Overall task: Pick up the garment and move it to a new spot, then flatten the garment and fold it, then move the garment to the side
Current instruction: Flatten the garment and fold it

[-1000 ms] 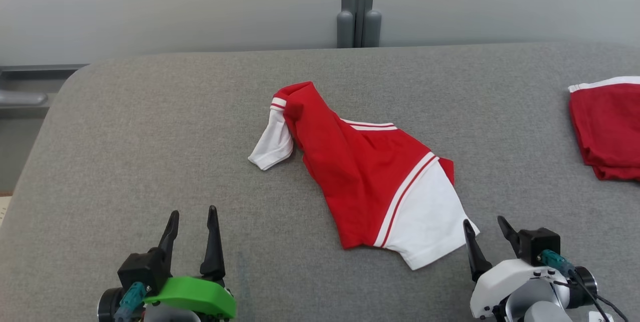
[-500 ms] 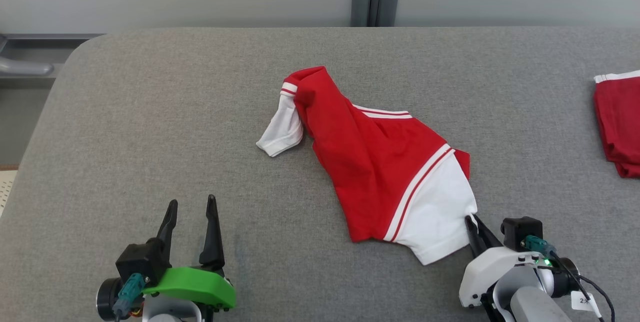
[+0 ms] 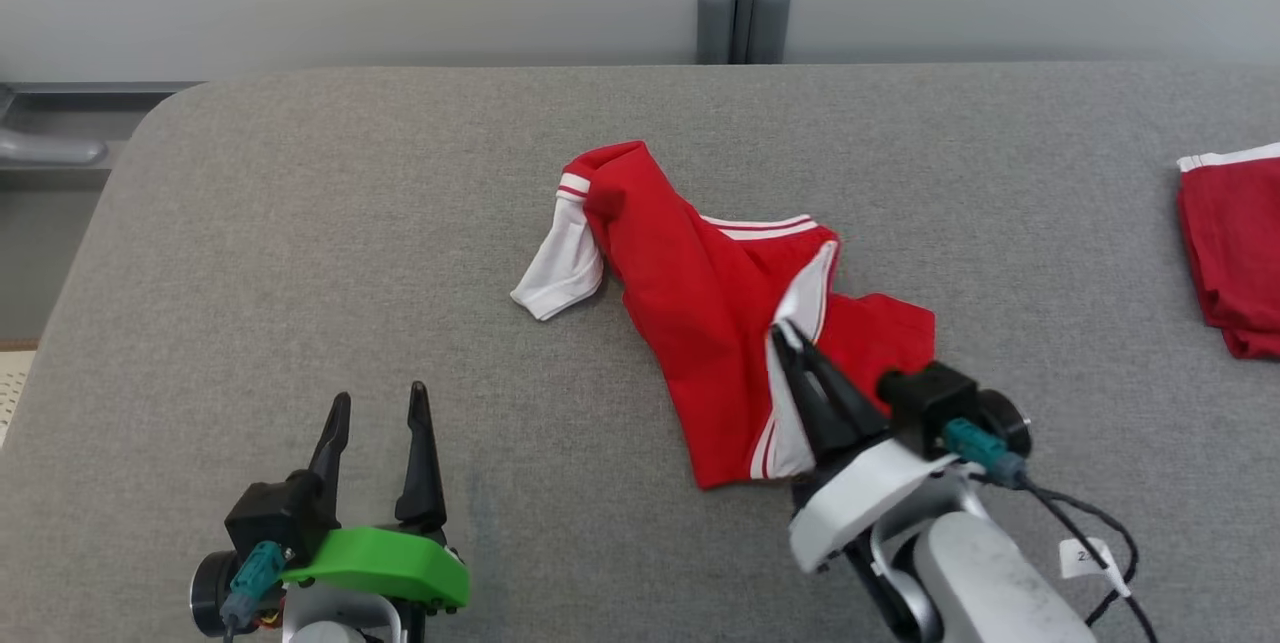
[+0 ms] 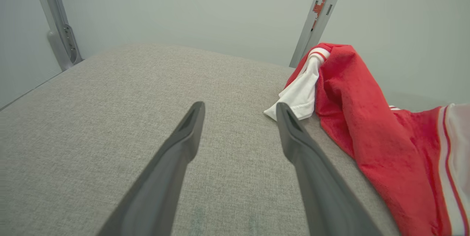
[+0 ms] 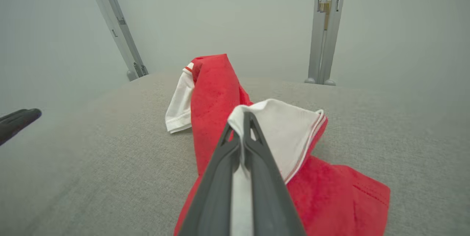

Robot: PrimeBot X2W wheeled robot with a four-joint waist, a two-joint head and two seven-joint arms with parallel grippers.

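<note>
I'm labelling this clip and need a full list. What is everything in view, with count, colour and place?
garment: 1, red with white sleeves, crumpled at the middle of the table
second garment: 1, red with white trim, at the table's right edge, partly cut off
table: 1, grey fabric top, under both garments
upright posts: 2, grey, beyond the table's far edge
left gripper: 1, dark fingers, open, near left over bare table
right gripper: 1, dark fingers, shut on the garment's white sleeve
</note>
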